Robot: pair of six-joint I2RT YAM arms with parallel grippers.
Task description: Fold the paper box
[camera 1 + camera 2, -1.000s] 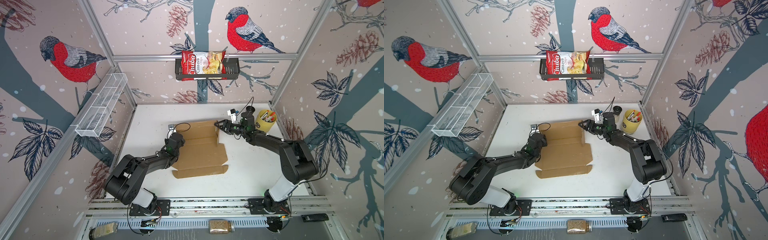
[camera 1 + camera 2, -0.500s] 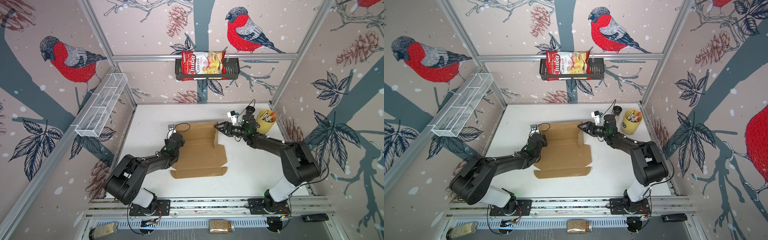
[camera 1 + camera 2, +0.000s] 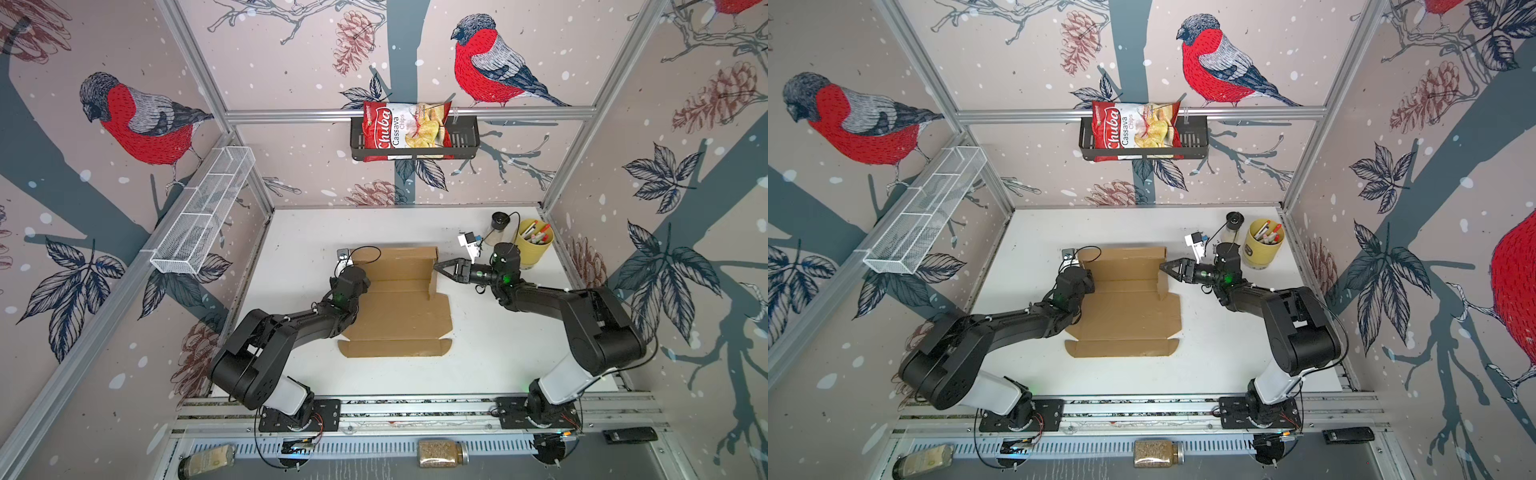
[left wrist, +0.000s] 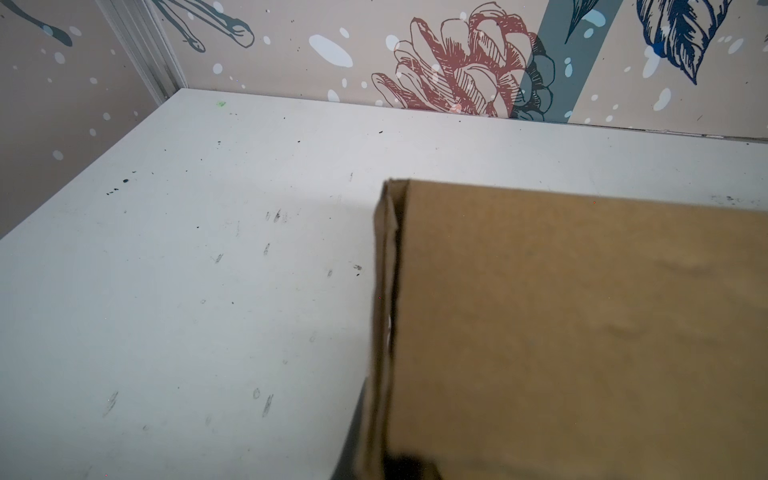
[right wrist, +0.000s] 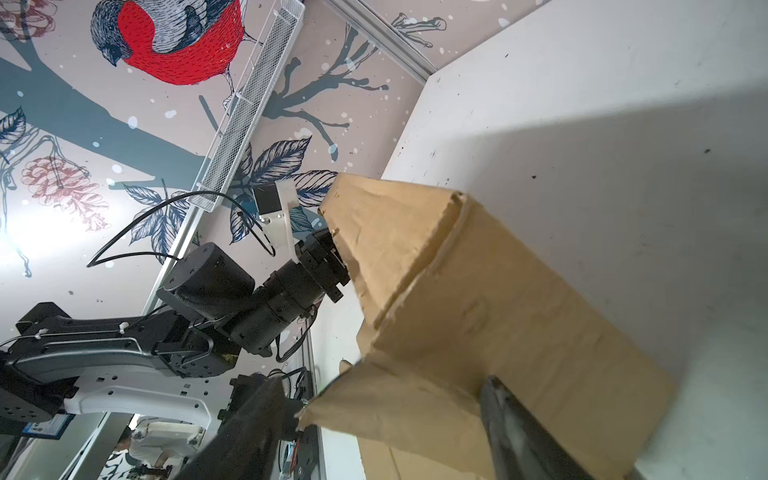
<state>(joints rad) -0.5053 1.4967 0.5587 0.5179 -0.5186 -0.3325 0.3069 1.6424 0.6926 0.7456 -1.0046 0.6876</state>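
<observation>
I am looking at the right gripper [image 3: 441, 266] first: its fingers [image 5: 523, 432] are standing spread, one on each side of the upright right side flap [image 3: 432, 283] of the paper box [image 3: 399, 316]. I cannot tell whether they are touching the cardboard. Across the box, the left gripper [image 5: 334, 249] is sitting pressed together, pinching the raised left side flap [image 4: 384, 316], which is filling the near part of the left wrist view. In both top views I am seeing the box lying near the middle of the white table [image 3: 503, 357], between the two arms. Its base is resting flat, its far panel [image 3: 392, 259] is tilting up, and its near flap [image 3: 395, 348] is lying flat on the table. Just behind the right arm's wrist a yellow cup [image 3: 536, 253] is standing with pens in it, and a small dark-capped jar [image 3: 498, 220] is standing beside it near the back wall. Higher up, a bag of chips [image 3: 405, 126] is sitting in a black basket [image 3: 465, 141] on the back rail.
</observation>
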